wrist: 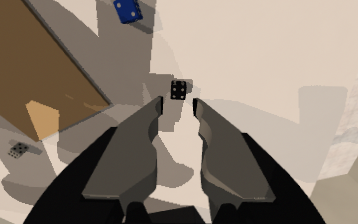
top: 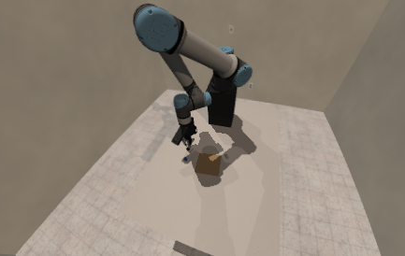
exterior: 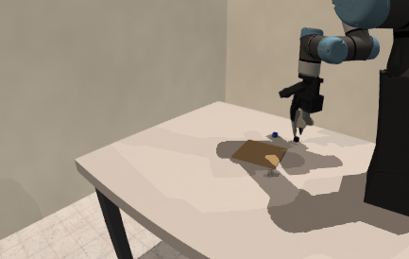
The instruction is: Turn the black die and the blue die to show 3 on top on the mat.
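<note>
The black die (exterior: 296, 139) (wrist: 178, 90) stands on the table off the brown mat (top: 204, 168) (exterior: 252, 153) (wrist: 31, 65), with six pips on top in the wrist view. My gripper (exterior: 298, 133) (wrist: 178, 98) is partly open and empty, its fingertips just above the black die, which shows between and slightly beyond them in the wrist view. The blue die (top: 185, 159) (exterior: 275, 134) (wrist: 128, 11) is on the table off the mat; its upper face shows two pips. The white die (exterior: 272, 173) (wrist: 17, 150) is in shadow off the mat's near side in the exterior view; its top number is hard to read.
The arm's black base (top: 222, 105) (exterior: 401, 142) stands on the table behind the mat in the top view. The arm's shadows fall over the mat and around the dice. The table's front edge (exterior: 130, 211) shows in the exterior view.
</note>
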Tool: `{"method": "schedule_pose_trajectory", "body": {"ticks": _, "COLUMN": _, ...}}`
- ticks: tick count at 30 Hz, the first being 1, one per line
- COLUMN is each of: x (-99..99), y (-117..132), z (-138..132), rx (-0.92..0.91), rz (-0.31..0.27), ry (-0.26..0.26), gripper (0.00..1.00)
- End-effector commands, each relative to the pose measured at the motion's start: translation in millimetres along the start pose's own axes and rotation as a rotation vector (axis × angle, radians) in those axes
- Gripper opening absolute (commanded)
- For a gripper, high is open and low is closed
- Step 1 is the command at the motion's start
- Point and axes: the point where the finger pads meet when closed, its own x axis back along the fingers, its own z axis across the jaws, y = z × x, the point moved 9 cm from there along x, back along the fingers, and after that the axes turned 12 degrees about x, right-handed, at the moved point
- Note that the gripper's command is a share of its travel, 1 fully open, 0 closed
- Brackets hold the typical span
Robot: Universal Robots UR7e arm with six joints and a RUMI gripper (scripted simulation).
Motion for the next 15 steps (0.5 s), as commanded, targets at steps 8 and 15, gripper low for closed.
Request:
{"method": "schedule_pose_trajectory", "body": {"ticks": 8, "x": 0.3, "y": -0.2, "z": 0.1, "rx": 0.000, "rz": 0.001, "ry": 0.001, "gripper": 0.18}}
{"method": "schedule_pose_trajectory", "body": {"ticks": 15, "x": -2.3, "y": -0.3, "z": 0.1, "rx": 0.000, "rz": 0.001, "ry": 0.001, "gripper": 0.18}}
